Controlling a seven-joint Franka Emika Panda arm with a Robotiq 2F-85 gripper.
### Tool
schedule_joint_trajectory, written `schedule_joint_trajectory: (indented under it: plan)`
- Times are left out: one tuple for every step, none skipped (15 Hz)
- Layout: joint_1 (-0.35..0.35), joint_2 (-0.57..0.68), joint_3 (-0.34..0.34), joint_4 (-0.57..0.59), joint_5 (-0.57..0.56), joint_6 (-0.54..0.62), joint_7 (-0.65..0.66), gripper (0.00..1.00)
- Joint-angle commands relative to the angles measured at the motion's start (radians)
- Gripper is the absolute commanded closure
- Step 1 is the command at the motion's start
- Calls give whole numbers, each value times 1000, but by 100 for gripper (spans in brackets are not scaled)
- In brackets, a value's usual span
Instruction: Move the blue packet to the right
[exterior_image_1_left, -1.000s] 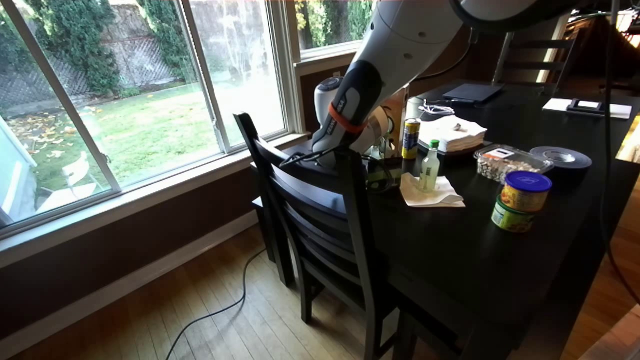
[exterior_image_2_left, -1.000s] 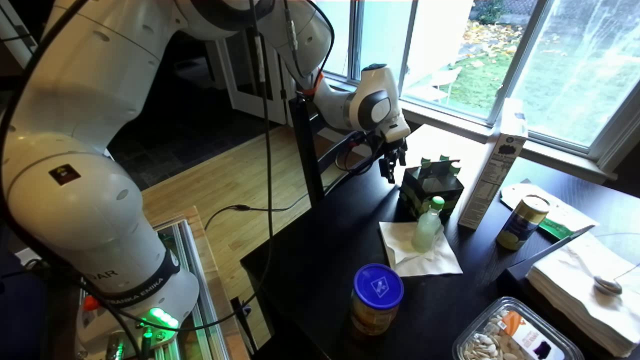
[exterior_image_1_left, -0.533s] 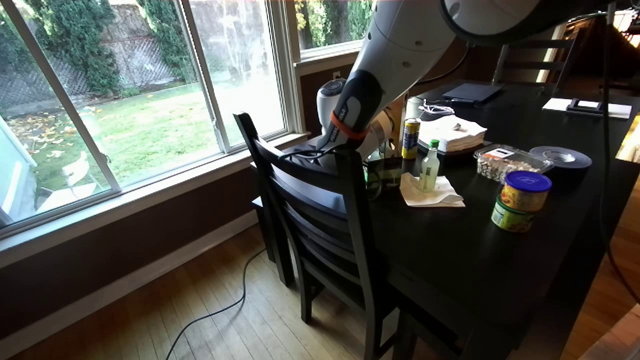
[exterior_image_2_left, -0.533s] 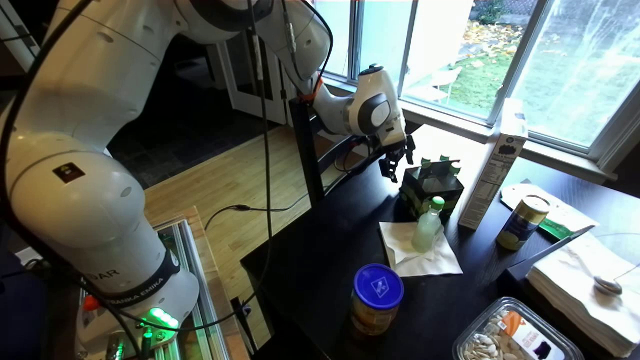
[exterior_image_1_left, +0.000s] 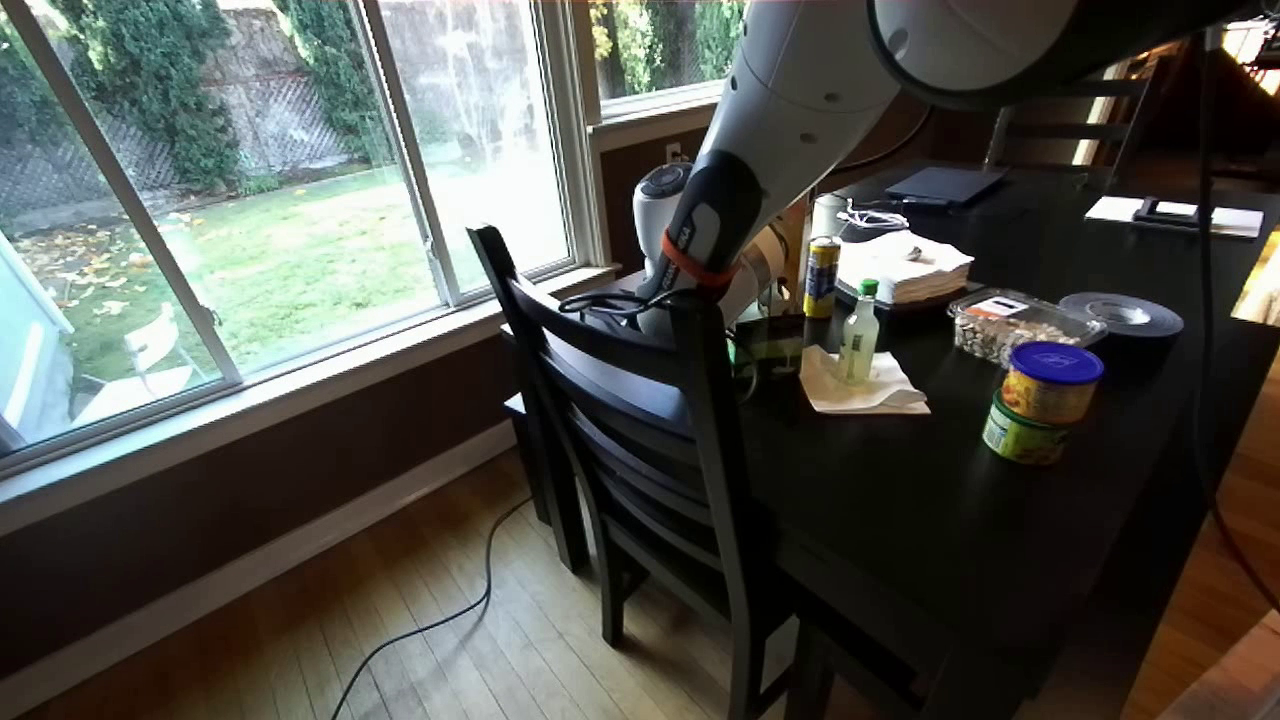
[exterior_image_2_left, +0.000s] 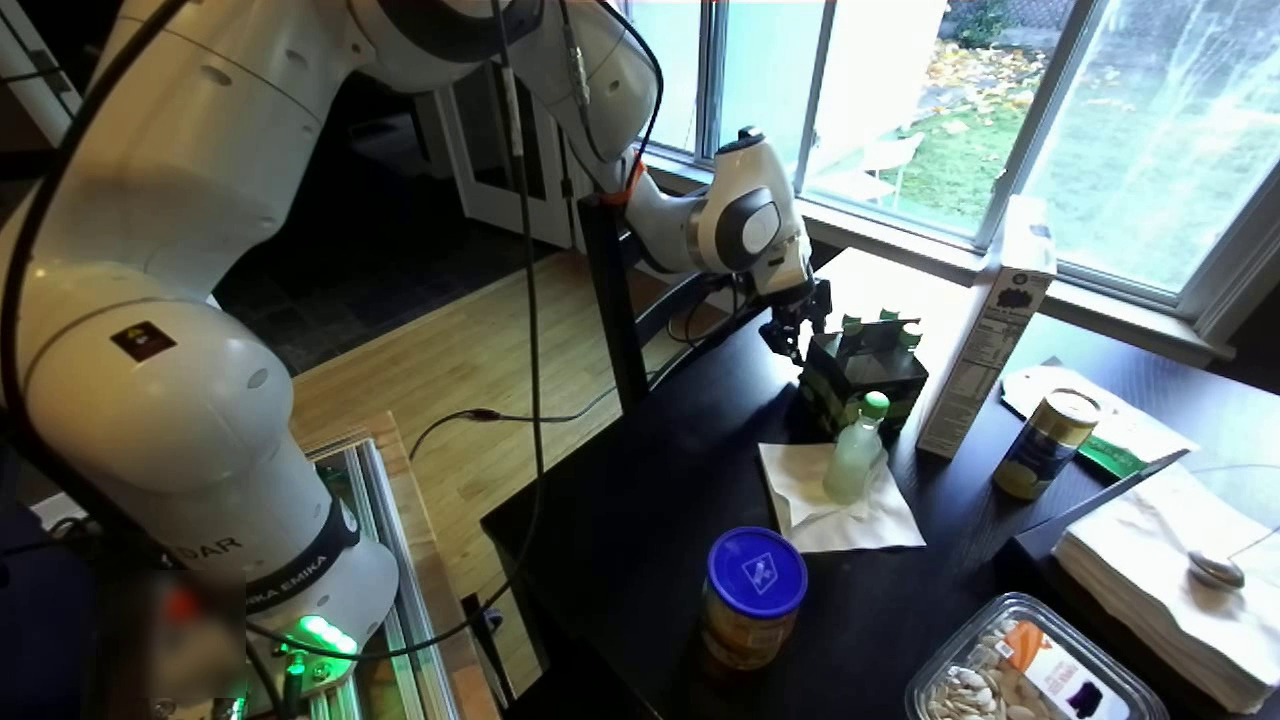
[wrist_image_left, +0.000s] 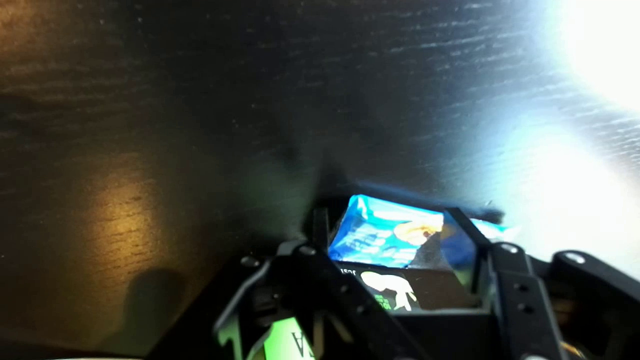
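The blue packet (wrist_image_left: 380, 235) shows in the wrist view, lying on the dark table beside a black carton. It has a cookie picture on it. My gripper (wrist_image_left: 390, 225) is open, with one finger near the packet's left end and the other in front of its right part. The packet shows between and past the fingers; I cannot tell whether they touch it. In an exterior view the gripper (exterior_image_2_left: 800, 330) hangs low beside the bottle carton (exterior_image_2_left: 865, 375). The packet is hidden in both exterior views.
A green-capped bottle (exterior_image_2_left: 855, 455) stands on a napkin (exterior_image_2_left: 800, 520). A tall box (exterior_image_2_left: 985, 350), a can (exterior_image_2_left: 1045, 445) and a blue-lidded tub (exterior_image_2_left: 755, 590) stand on the table. A black chair (exterior_image_1_left: 640, 400) is close beside the arm.
My gripper has turned and moved slightly right toward the bottle carton, as its hanging cable shifted. The table objects in view have not moved.
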Motion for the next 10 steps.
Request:
schedule_joint_trajectory:
  plan:
    - [10,22,-5,-12,-32,22,59,48]
    - [10,23,-5,-13,-32,23,59,40]
    - [6,20,2,-16,-30,21,55,41]
    - [6,20,2,-18,-30,21,55,44]
    - [6,20,3,-20,-30,20,54,44]
    - [8,23,-2,-21,-32,22,58,49]
    - [2,23,3,-22,-29,21,54,56]
    - [0,23,4,-25,-29,20,53,59]
    - [-2,23,6,-27,-28,20,50,63]
    - [-6,23,11,-30,-26,17,48,62]
